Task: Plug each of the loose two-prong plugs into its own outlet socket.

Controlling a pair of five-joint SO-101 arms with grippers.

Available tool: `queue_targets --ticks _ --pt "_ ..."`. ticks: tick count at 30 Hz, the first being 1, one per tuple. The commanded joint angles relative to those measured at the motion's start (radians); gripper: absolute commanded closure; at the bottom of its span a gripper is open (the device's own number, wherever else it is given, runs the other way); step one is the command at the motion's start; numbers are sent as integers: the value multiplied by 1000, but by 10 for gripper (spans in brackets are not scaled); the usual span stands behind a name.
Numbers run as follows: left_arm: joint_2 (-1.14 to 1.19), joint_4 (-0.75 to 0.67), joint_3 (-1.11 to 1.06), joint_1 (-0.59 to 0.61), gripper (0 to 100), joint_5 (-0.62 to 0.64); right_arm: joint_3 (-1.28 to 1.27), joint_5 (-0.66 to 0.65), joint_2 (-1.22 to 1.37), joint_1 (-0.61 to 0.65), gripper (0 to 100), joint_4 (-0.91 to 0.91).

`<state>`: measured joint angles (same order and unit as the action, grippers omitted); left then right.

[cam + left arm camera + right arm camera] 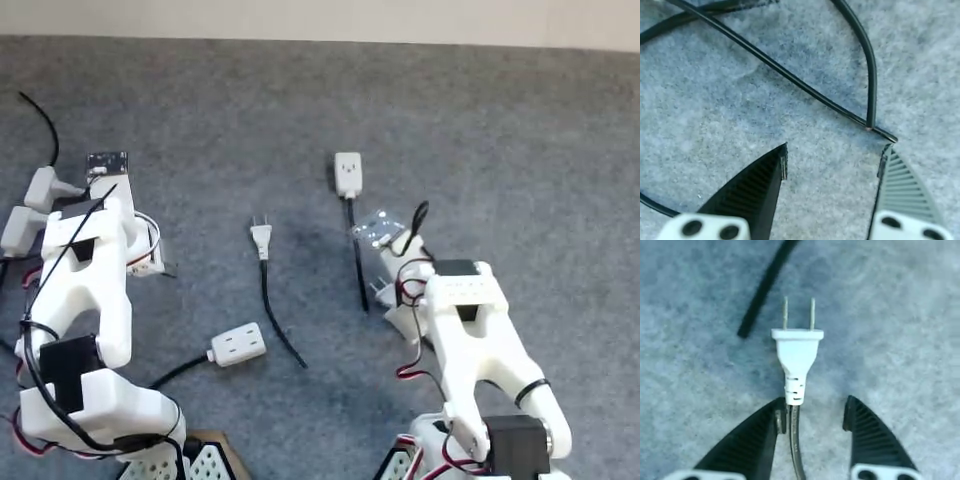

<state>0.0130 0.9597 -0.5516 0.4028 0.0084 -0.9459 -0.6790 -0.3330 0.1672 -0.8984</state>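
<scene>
1. The plug (796,357) seen from the right wrist lies flat on the grey carpet (900,315). Its long axis is in line with the right gripper (816,407), with the prongs pointing away and the cord (794,450) running back between the fingers.
2. That gripper is spread apart and grips nothing. The cord lies close against one finger and well clear of the other. I judge a clean grasp needs a small sideways shift to centre it.
3. In the high view a second plug (261,237) lies just left of centre, prongs toward the top of the frame. Its lead trails toward the lower centre. It sits between the arms, somewhat nearer the left arm.
4. One socket (347,173) sits above centre, up and right of the second plug. The other socket (238,344) lies lower, left of centre.
5. The left gripper (835,152) is apart too, over bare carpet and holding nothing, with a thin black cable (790,77) just past its tips. The left arm (85,270) stands along the frame's left edge.
</scene>
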Motion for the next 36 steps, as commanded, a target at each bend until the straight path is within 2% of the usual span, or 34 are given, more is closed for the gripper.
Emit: queue_targets --ticks 1,5,13,22,24,29,36 --pt "-5 -12 4 -19 702 6 18 37 -15 -19 800 45" --pt "-5 -12 4 -19 702 6 18 38 -10 21 800 61" --pt "-5 -11 4 -33 702 6 21 123 -10 84 800 71" --pt "-5 -11 4 -33 702 6 -36 123 -8 79 802 150" --pt "-5 -9 4 -33 702 6 -36 123 -8 79 832 148" --pt "-5 -9 4 -33 702 6 -36 123 -8 81 998 147" --pt "-4 -11 4 -33 702 6 -35 115 -10 81 992 148"
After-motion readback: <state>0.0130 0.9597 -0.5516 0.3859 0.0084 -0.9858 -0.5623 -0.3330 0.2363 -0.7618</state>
